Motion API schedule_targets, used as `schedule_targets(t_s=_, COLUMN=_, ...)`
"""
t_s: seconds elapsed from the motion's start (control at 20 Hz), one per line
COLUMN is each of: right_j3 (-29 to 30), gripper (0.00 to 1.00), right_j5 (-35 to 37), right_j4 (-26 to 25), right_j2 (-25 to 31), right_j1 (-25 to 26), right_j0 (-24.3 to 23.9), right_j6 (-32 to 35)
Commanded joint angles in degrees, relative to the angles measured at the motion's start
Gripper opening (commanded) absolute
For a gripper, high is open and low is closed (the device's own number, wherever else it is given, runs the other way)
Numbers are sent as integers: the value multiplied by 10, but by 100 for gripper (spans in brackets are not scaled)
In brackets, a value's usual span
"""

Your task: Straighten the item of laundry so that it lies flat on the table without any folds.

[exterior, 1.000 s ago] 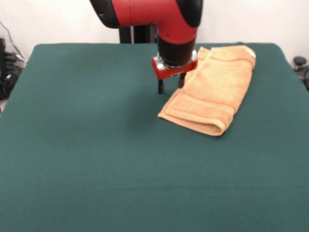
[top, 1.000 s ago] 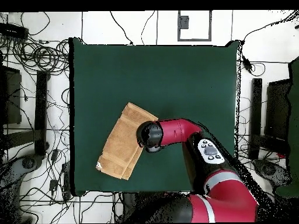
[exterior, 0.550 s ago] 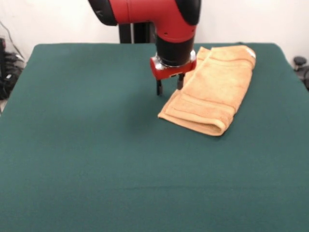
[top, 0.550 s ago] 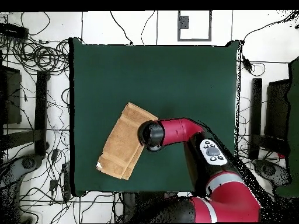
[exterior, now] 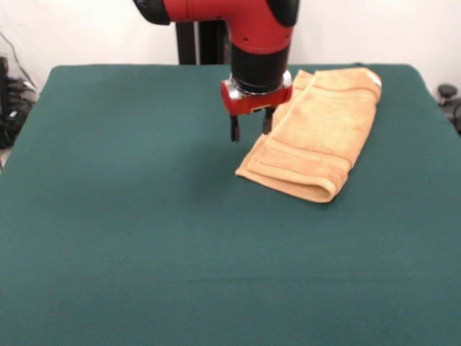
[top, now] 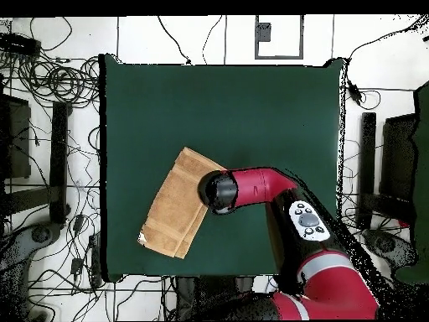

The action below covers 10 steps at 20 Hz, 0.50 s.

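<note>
The floor (top: 50, 50) around is white and covered with many black cables (top: 59, 80), some of them in loops at the upper left in the overhead view. A long dark stand (top: 59, 159) lies at the left side, and another dark stand (top: 367, 168) is at the right side. At the top there is a grey square frame (top: 279, 37). In the front view a white wall (exterior: 382, 29) is behind, with dark equipment (exterior: 11, 108) at the left edge and a black round knob (exterior: 448, 91) at the right edge
</note>
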Motion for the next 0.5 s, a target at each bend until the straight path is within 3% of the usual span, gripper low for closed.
schedule_targets(t_s=0.05, right_j3=6, gripper=100, right_j5=8, right_j4=32, right_j2=47, right_j1=9, right_j0=18, right_j6=41)
schedule_targets(t_s=0.5, right_j3=0, gripper=100, right_j5=7, right_j4=32, right_j2=46, right_j1=27, right_j0=13, right_j6=29)
